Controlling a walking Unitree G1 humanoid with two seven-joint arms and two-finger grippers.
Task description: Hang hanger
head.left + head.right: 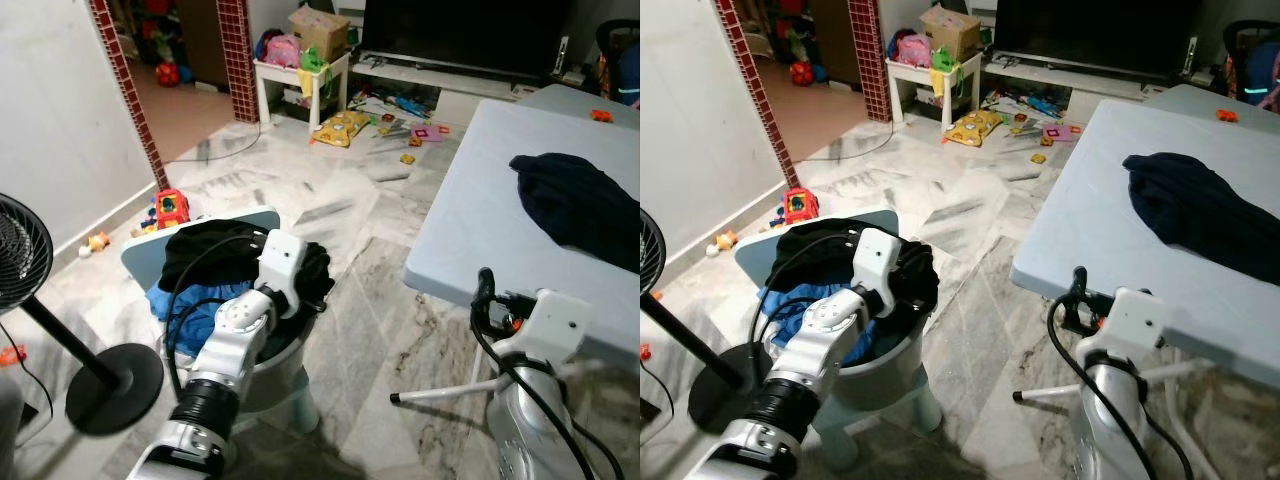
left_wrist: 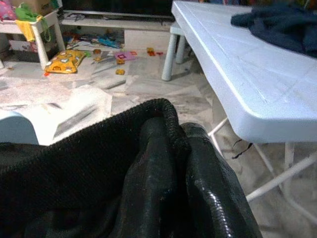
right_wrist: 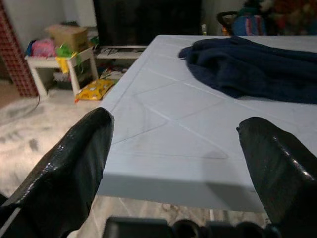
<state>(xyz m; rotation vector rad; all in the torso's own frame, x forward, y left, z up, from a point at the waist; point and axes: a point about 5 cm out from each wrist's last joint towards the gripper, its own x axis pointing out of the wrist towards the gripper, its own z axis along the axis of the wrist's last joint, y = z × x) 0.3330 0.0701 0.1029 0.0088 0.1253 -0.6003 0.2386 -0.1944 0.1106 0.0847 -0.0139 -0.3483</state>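
Marble floor | white table, dark garment | toys, seemingly

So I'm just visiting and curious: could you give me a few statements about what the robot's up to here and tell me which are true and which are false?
1. The left gripper is at the black garment in the laundry basket. True.
2. The right gripper has its fingers closed on the dark blue garment. False: its fingers are spread apart with nothing between them, short of the table edge.
3. The dark blue garment lies on the white table. True.
4. The basket holds nothing but blue clothing. False: black clothing lies on top, with some blue clothing beneath.
5. A standing fan is on the robot's right. False: it stands on its left.
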